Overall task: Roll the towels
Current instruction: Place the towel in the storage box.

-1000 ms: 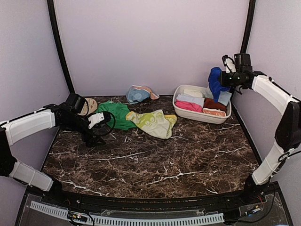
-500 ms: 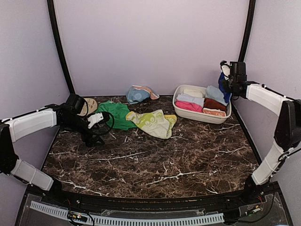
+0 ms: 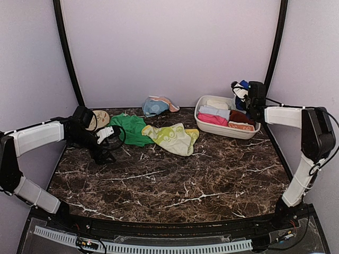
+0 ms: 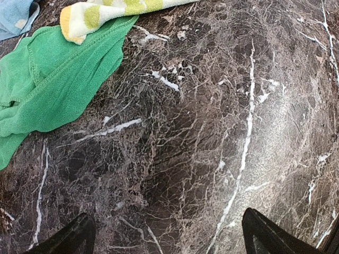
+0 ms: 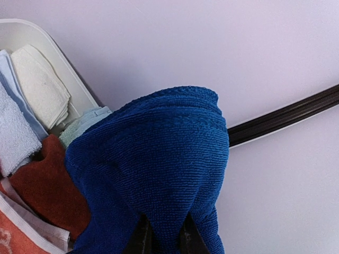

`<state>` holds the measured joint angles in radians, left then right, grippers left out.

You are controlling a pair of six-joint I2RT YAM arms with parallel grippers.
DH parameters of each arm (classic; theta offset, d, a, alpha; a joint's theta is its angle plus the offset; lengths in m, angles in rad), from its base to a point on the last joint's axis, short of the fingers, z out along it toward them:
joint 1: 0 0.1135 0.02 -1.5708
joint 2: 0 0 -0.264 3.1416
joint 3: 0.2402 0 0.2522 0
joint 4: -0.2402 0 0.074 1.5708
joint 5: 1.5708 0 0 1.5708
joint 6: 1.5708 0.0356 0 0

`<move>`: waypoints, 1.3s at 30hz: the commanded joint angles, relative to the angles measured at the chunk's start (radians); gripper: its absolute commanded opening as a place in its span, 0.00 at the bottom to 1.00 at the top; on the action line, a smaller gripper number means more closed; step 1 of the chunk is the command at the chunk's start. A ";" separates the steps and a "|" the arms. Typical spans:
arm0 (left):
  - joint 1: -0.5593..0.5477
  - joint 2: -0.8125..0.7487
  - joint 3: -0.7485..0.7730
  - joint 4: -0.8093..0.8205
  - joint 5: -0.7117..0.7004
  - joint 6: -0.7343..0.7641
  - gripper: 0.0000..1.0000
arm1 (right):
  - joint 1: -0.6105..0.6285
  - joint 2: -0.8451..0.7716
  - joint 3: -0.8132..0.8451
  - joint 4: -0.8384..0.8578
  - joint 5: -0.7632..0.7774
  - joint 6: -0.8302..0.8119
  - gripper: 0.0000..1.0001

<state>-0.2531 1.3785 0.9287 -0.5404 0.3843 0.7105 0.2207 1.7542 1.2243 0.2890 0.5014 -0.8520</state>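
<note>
The right gripper (image 3: pixel 239 91) is clamped on the blue towel (image 5: pixel 153 164), which hangs bunched over the far right end of the basin (image 3: pixel 222 132). The bare table (image 3: pixel 212 174) for spreading it lies near and left of that arm. The left gripper (image 4: pixel 169 244) stands wide apart and empty, low over the table, with the green towel (image 4: pixel 47 90) just beside it.

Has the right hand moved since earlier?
Yes: the right hand, gripping the royal blue cloth towel, went left and down toward the white oval plastic basin.
</note>
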 commanded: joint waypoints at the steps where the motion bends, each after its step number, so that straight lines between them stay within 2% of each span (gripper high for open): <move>1: 0.011 0.006 -0.010 -0.001 0.022 -0.015 0.99 | 0.003 0.009 -0.059 0.290 -0.026 -0.207 0.00; 8: 0.018 0.032 -0.009 0.000 0.020 -0.017 0.99 | -0.001 0.160 -0.017 0.582 0.086 -0.423 0.00; 11: 0.026 0.044 -0.009 -0.002 0.023 -0.020 0.99 | -0.007 0.195 0.034 0.529 0.088 -0.390 0.00; 14: 0.033 0.051 -0.012 0.001 0.025 -0.021 0.99 | -0.001 0.203 -0.022 0.491 0.022 -0.395 0.00; 16: 0.040 0.053 -0.018 0.003 0.024 -0.018 0.99 | 0.007 0.183 -0.056 0.343 -0.047 -0.356 0.00; 20: 0.048 0.062 -0.019 0.001 0.022 -0.011 0.99 | -0.004 0.145 -0.061 -0.023 -0.236 -0.156 0.00; 23: 0.053 0.070 -0.012 -0.008 0.031 -0.011 0.99 | -0.024 0.144 -0.035 -0.221 -0.366 -0.055 0.00; 25: 0.052 0.077 -0.002 -0.014 0.035 -0.008 0.99 | -0.037 0.174 0.023 -0.382 -0.417 -0.002 0.00; 27: 0.053 0.086 0.011 -0.023 0.040 -0.010 0.99 | -0.054 0.193 0.069 -0.448 -0.463 0.088 0.00; 30: 0.054 0.092 0.021 -0.031 0.054 -0.015 0.99 | -0.113 0.273 0.240 -0.655 -0.579 0.239 0.00; 35: 0.056 0.093 0.018 -0.037 0.059 -0.011 0.99 | -0.178 0.369 0.387 -0.786 -0.645 0.404 0.02; 39: 0.056 0.083 0.016 -0.046 0.053 -0.004 0.99 | -0.212 0.309 0.332 -0.689 -0.679 0.488 0.23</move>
<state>-0.2047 1.4746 0.9287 -0.5499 0.4213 0.6987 0.0387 2.0888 1.5990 -0.3447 -0.1192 -0.5217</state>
